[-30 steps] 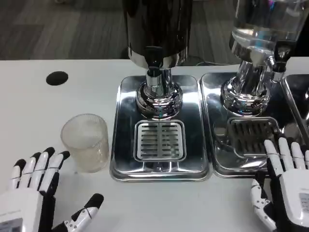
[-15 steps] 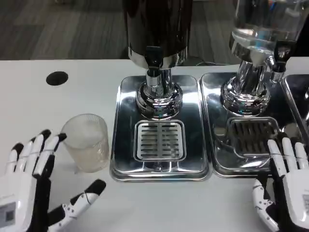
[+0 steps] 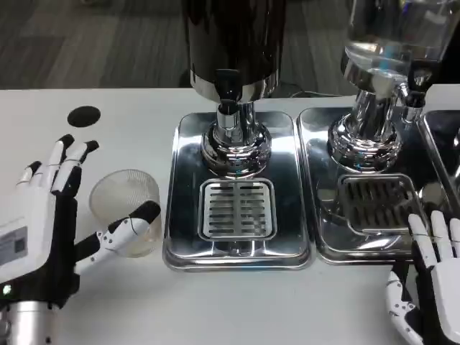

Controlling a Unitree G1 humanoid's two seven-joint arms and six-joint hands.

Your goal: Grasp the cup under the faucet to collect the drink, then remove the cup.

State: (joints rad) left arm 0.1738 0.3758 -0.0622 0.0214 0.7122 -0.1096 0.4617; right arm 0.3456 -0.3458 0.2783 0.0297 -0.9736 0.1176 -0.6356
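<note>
status: early stage, cup not yet held.

the cup (image 3: 126,210) is a clear ribbed plastic tumbler standing upright on the white table (image 3: 108,154), just beside the left edge of the drip tray (image 3: 183,187). it looks empty. it is not under the faucet (image 3: 228,93), which hangs from the dark dispenser (image 3: 233,39) above the slotted grate (image 3: 238,208).

the left hand (image 3: 50,215) is at the cup's left side, fingers spread and pointing up, thumb reaching across the front of the cup. the thumb tip overlaps the cup wall in the head view; whether it touches cannot be told. nothing is gripped.

the right hand (image 3: 431,287) sits at the lower right, near the front of the second drip tray (image 3: 323,230), fingers extended and slightly apart, holding nothing.

done: the left hand is brought near the cup for a grasp.

left, by judgement:
1. place the left hand around the cup and close it.
2. move the cup onto the grate below the faucet.
3. open the faucet and collect the drink.
4. take the cup away.

a second, clear dispenser (image 3: 392,43) stands at the right; it appears to play no part.
</note>
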